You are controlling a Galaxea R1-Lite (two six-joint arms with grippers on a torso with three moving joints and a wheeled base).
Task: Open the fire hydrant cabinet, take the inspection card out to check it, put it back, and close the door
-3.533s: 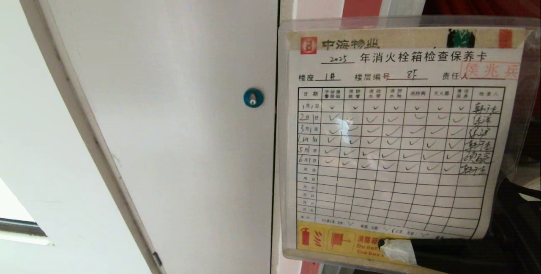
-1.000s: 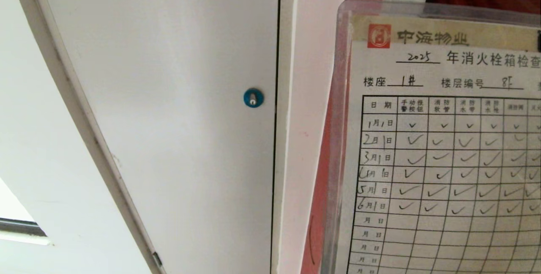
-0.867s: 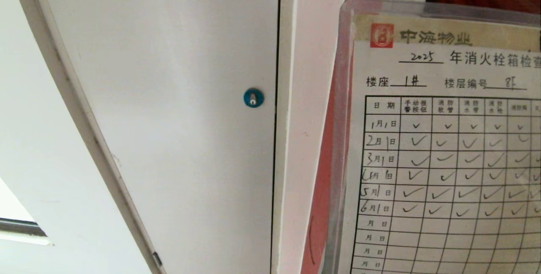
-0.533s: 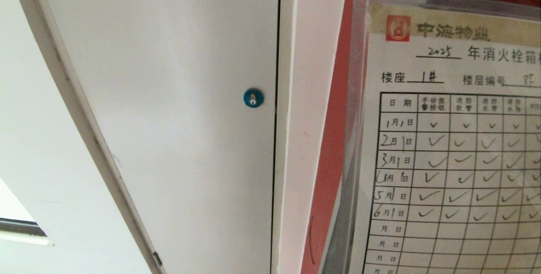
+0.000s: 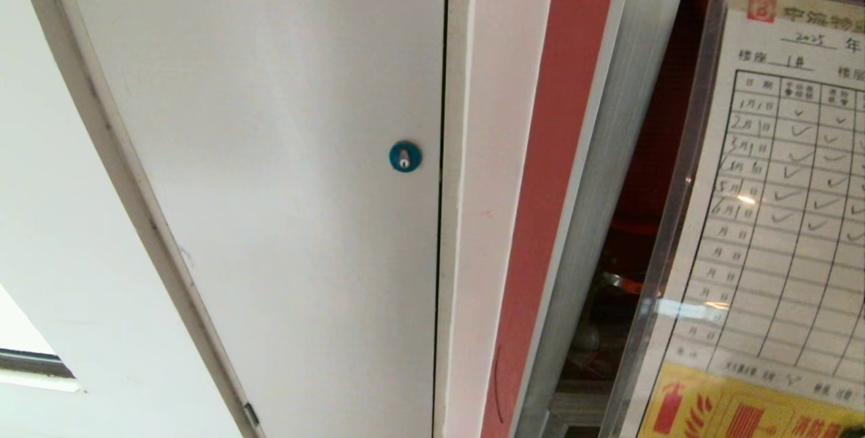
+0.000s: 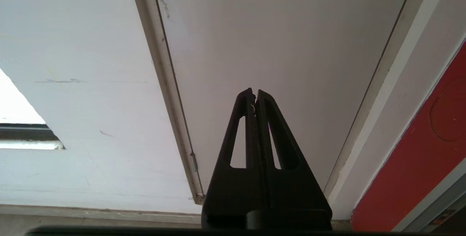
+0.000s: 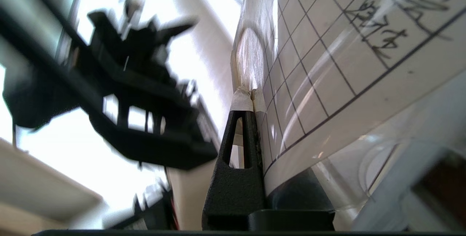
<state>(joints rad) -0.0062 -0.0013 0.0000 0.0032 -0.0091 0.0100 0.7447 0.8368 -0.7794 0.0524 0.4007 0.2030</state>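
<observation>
Card out: inspection card pinched in closed right gripper fingers; fire hydrant cabinet open. Left gripper closed, empty. Remaining: return card, close door.

Colours and printed patterns at the open fire hydrant cabinet.
The inspection card was whitish, ruled with a fine black table holding dark tick marks; a small red emblem sat at its top and a yellow-orange band with red pictograms ran along its lower edge. The fire hydrant cabinet showed a silver frame, a red strip and a dark red interior. The plain white panel carried a blue round lock. Both grippers' fingers were matt black, the right's with whitish tips.
</observation>
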